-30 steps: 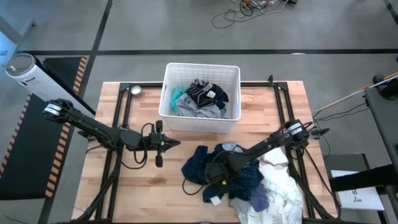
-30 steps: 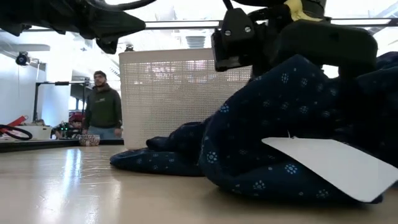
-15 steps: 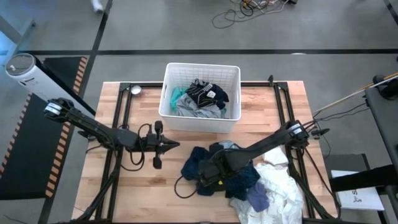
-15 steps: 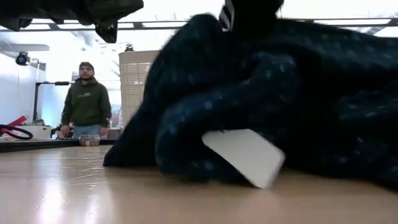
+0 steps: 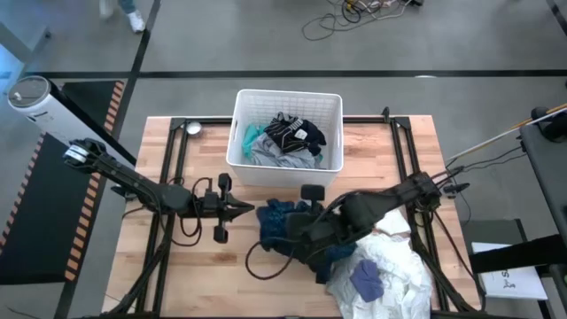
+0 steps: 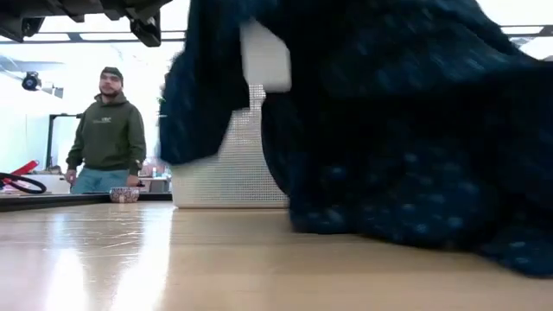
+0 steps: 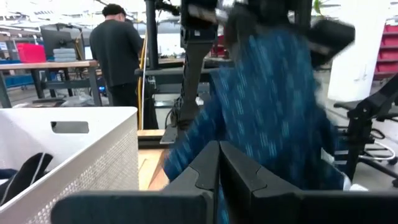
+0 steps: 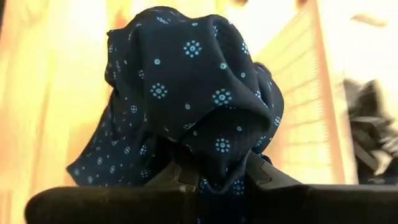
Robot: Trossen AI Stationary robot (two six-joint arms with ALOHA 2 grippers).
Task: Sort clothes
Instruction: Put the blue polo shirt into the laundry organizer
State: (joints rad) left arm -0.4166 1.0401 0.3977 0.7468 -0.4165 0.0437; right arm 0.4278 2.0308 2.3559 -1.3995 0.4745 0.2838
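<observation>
My right gripper [image 8: 214, 168] has its fingers clenched on the dark blue patterned garment [image 5: 288, 226], held up off the desk [image 5: 221, 266] just in front of the white basket [image 5: 285, 102] — its hem hangs beside the white pile [image 5: 390, 266]. My left gripper [image 5: 248, 208] hovers close by, fingers pressed together, grasping nothing.
</observation>
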